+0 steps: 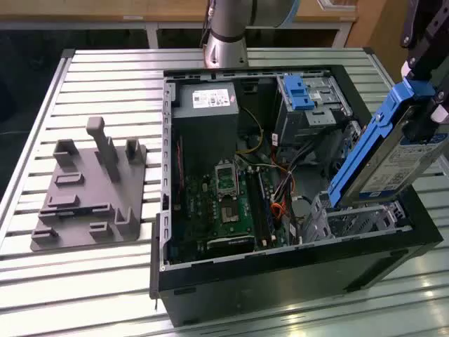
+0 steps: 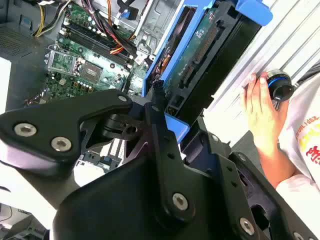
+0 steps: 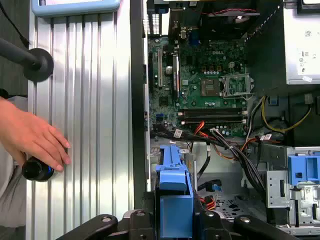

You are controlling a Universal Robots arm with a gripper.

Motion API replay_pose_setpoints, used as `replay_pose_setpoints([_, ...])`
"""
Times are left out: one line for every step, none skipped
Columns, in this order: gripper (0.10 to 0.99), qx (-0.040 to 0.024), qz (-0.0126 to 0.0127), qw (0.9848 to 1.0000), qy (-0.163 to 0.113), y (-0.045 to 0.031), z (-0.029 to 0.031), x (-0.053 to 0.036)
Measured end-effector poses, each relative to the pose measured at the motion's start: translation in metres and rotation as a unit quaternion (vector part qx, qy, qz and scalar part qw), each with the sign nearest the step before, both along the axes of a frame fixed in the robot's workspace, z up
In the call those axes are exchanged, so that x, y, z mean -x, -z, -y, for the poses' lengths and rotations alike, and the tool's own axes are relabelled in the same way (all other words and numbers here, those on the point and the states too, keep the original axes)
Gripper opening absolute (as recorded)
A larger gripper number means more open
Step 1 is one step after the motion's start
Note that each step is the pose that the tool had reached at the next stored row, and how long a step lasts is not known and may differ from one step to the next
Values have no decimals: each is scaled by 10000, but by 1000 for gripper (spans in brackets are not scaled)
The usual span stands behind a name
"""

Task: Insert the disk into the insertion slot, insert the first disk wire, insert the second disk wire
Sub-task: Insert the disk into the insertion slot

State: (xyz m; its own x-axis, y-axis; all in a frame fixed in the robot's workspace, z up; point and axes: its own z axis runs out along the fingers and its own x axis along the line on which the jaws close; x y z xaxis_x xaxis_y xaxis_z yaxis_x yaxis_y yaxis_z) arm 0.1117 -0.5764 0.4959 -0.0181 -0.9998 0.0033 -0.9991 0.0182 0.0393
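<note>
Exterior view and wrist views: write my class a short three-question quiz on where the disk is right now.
1. True or false: the disk lies flat inside the insertion slot.
2. What does the hand grip? A a wire; B the disk; C nothing.
3. Fill in: the grey fixture plate sits outside the computer case, on the exterior view's ____.
Key: 1 false, it hangs tilted above; 2 B; 3 left.

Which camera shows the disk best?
The exterior view: the disk is tilted over the insertion slot, label and blue carrier visible. The second wrist view shows its underside; the first wrist view, its carrier's end.
</note>
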Motion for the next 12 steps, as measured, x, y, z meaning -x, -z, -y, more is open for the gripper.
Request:
replay_pose_setpoints([365, 0, 0, 10000, 0, 0, 0, 0])
replay_pose_setpoints([365, 0, 0, 10000, 0, 0, 0, 0])
replay_pose_setpoints([365, 0, 0, 10000, 0, 0, 0, 0])
replay_pose_setpoints([365, 0, 0, 10000, 0, 0, 0, 0])
replay_pose_setpoints([365, 0, 0, 10000, 0, 0, 0, 0])
replay_pose_setpoints([365, 0, 0, 10000, 0, 0, 0, 0])
replay_pose_setpoints([365, 0, 0, 10000, 0, 0, 0, 0])
replay_pose_setpoints([365, 0, 0, 10000, 0, 0, 0, 0])
replay_pose_setpoints([365, 0, 0, 10000, 0, 0, 0, 0])
replay_pose_setpoints([365, 0, 0, 10000, 0, 0, 0, 0])
replay_pose_setpoints([365, 0, 0, 10000, 0, 0, 0, 0])
replay_pose_setpoints([365, 0, 0, 10000, 0, 0, 0, 0])
